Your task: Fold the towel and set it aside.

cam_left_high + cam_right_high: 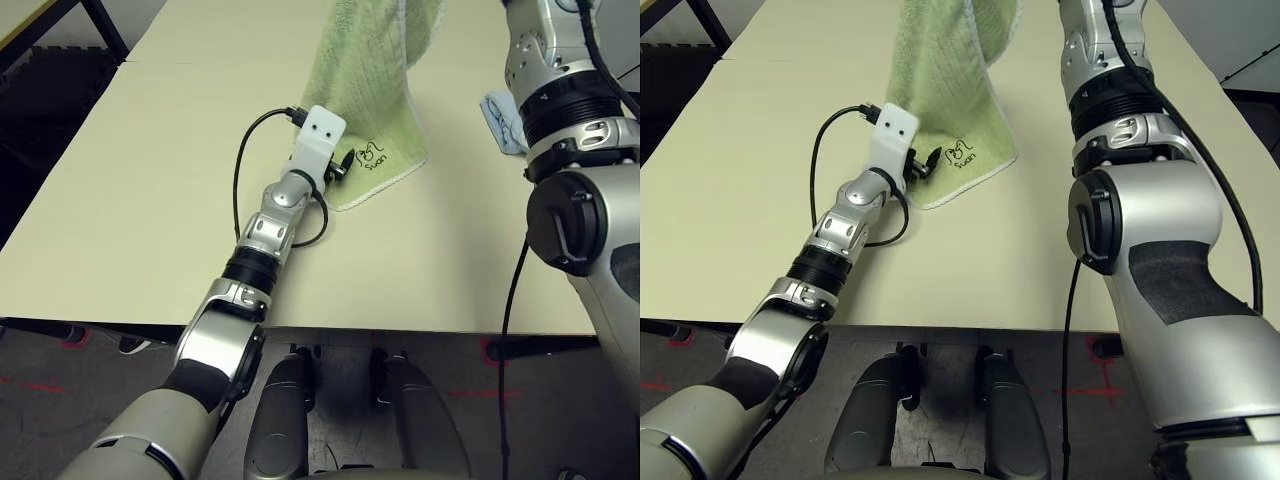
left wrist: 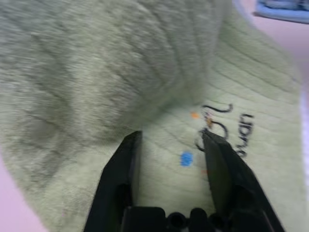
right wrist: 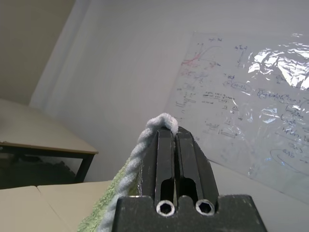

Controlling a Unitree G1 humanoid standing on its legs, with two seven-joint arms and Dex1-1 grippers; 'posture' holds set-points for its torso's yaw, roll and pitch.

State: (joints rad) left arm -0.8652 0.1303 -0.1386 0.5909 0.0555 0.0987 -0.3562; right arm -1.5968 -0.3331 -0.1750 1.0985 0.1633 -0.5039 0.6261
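My right pincer [image 3: 175,135] is clamped on the towel [image 1: 372,70], which hangs to the bench [image 1: 150,200] middle. My left pincer [image 2: 171,145] straddles its lower corner, half-open. Closing askew could catch one layer and crumple the fold.

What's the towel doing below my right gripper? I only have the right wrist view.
Observer: The towel hangs down from the right gripper, which is shut on its white edging. Its lower end lies on the table.
Operator: Left gripper?
Observer: The left gripper is at that lower end, jaws apart over the cloth, next to the "Swan" embroidery.
Operator: Anything else on the table?
Observer: A light blue cloth lies beside the right arm, apart from the towel.
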